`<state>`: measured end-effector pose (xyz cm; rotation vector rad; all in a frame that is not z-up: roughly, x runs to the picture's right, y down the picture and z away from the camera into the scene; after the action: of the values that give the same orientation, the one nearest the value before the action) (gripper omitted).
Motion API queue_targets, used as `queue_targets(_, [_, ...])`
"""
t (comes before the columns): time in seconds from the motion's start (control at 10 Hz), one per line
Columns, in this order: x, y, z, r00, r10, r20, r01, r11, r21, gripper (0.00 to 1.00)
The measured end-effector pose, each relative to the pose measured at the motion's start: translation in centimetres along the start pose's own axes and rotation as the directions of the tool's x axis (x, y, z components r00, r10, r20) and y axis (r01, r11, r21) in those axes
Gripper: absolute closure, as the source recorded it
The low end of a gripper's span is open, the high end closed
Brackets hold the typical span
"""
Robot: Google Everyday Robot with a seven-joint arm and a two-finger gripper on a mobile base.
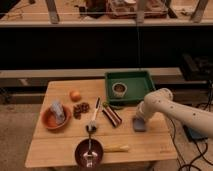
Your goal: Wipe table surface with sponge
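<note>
A blue-grey sponge (139,125) lies flat on the wooden table (150,146), at its right side just below the green tray. My gripper (140,118) comes down on it from the white arm (172,107) that reaches in from the right. The gripper is shut on the sponge and presses it onto the table top. The arm's wrist hides most of the fingers.
A green tray (134,81) with a small cup (119,89) stands at the back right. A brown bar (112,115), a brush (94,116), dark fruit (80,108), an orange (75,95), an orange bowl (46,120), a dark bowl (89,152) and a yellow stick (116,147) lie to the left.
</note>
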<state>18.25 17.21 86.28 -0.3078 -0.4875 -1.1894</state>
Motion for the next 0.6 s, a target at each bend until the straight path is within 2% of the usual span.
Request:
queue_targets(0.1, [-1.8,-1.4,0.1,0.999,-0.042,0.013,0.042,0.999,0.013,1.0])
queue_targets(0.3, [-4.9,-1.8,-0.2,0.995,-0.087,0.038,0.086,0.996,0.014,1.0])
queue_targets(0.5, [-7.2,-0.4,-1.3,0.993,-0.101,0.053,0.101,0.995,-0.005,1.0])
queue_targets(0.6, [-7.6,0.6,-1.8,0.994,-0.09,0.054,0.091,0.996,-0.014,1.0])
